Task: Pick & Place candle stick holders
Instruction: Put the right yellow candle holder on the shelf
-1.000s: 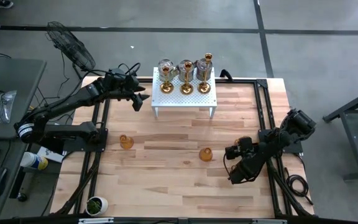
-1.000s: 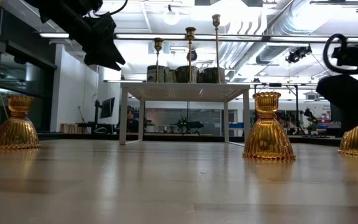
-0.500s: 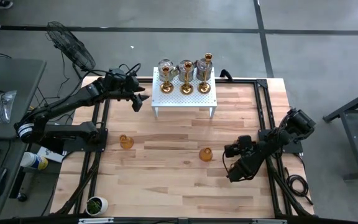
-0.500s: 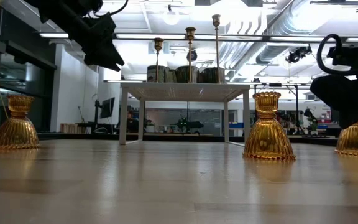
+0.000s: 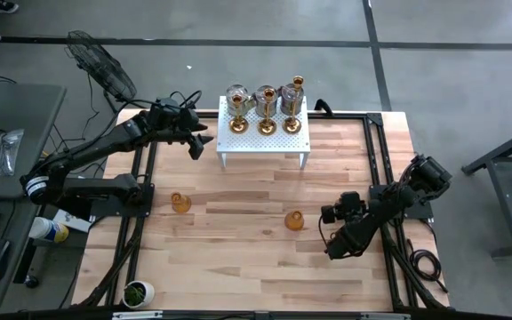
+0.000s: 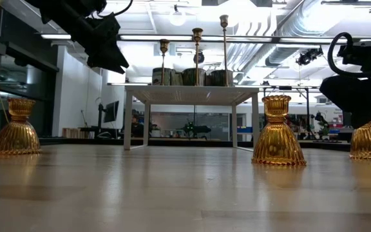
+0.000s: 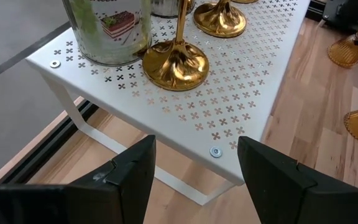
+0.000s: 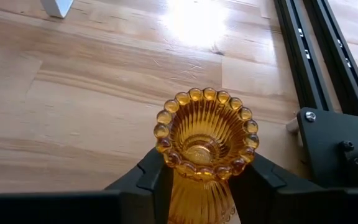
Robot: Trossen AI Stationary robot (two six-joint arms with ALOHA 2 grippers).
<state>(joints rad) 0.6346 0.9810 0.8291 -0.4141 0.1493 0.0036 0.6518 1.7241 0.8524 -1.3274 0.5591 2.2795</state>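
Note:
Three amber glass candle stick holders stand base down on the wooden table: one at the left (image 5: 180, 203), one in the middle (image 5: 294, 220), and one at the right (image 6: 369, 140). My right gripper (image 8: 205, 174) is shut on the right one and hides it in the high view (image 5: 336, 242). Gold stemmed holders (image 5: 266, 126) and silver-grey vessels (image 5: 236, 96) stand on the white perforated stand (image 5: 278, 147) at the far edge. My left gripper (image 7: 194, 180) hovers open just left of the stand's near left corner, with nothing between its fingers. My right gripper pinches the amber holder's narrow neck (image 8: 197, 186), just under its beaded rim (image 8: 205, 94), with one finger (image 8: 157, 177) on each side. The fingers come slanting down from the table's right side. The holder stands upright with its wide base (image 6: 370, 151) on the table.
Black rails (image 5: 376, 151) frame the table's sides. A small white pot with a green plant (image 5: 137, 292) sits at the near left corner. Bare wood lies between the amber holders and toward the near edge.
My right gripper has closed its fingers onto the amber holder at the right. The holder has shifted a little toward the table's left and stays upright on the table.

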